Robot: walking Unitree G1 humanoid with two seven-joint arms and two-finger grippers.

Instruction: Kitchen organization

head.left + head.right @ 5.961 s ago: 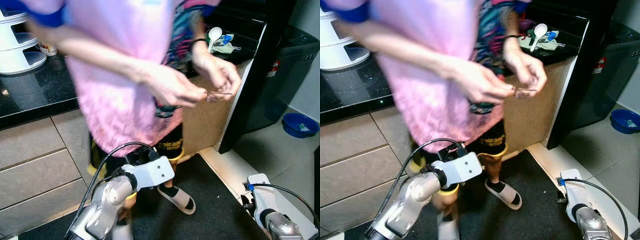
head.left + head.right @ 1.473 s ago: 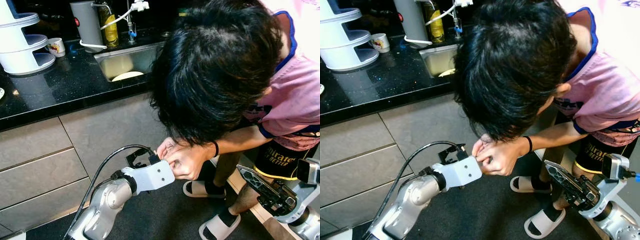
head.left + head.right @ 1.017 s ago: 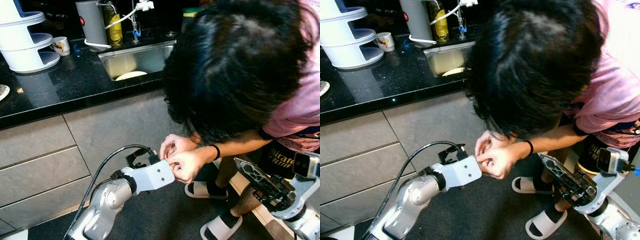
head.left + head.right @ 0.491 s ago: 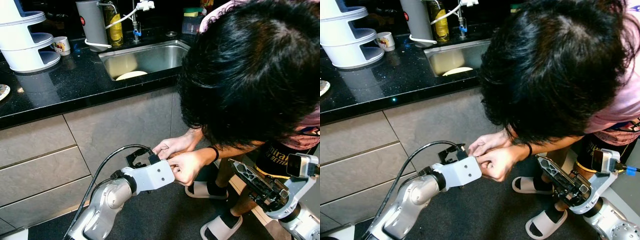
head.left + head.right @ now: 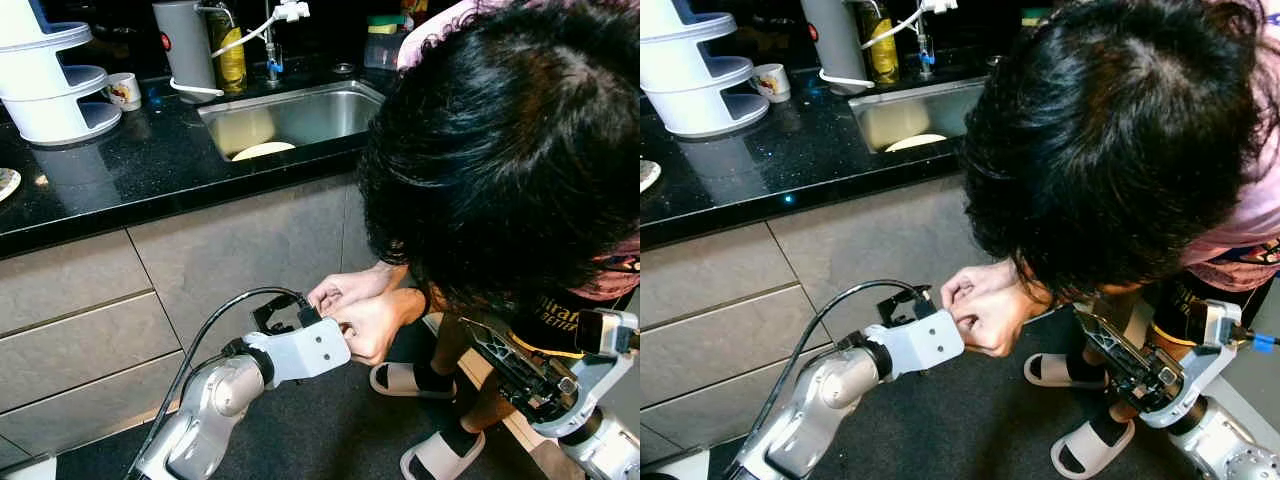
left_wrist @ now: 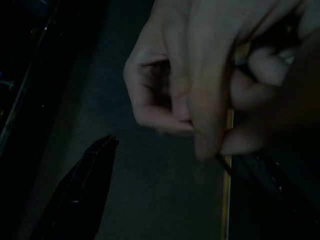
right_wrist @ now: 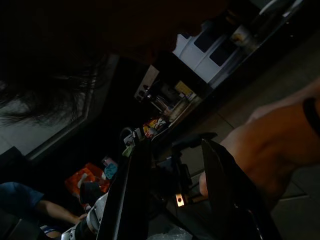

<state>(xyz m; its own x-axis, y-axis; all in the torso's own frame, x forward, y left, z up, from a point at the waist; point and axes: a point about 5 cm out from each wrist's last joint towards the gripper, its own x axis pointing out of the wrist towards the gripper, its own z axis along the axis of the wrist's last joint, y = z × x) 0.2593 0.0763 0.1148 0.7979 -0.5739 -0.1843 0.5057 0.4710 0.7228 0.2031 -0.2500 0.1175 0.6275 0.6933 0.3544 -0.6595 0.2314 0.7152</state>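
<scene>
A black stone countertop [image 5: 120,180] runs across the back, speckled and glossy, and set into it is a steel sink [image 5: 300,112] with a pale plate [image 5: 258,151] lying in the basin. Behind the sink, a white tap head [image 5: 282,11], a yellow bottle [image 5: 231,58] and a tall grey canister [image 5: 182,45] with a white cord at its foot. Over on the counter's far side, a white tiered rack [image 5: 45,85], a small printed mug [image 5: 125,90] just beside it. Grey drawer fronts [image 5: 75,300] below the counter. Down on the dark floor mat [image 5: 350,430], two white slide sandals [image 5: 398,379].
</scene>
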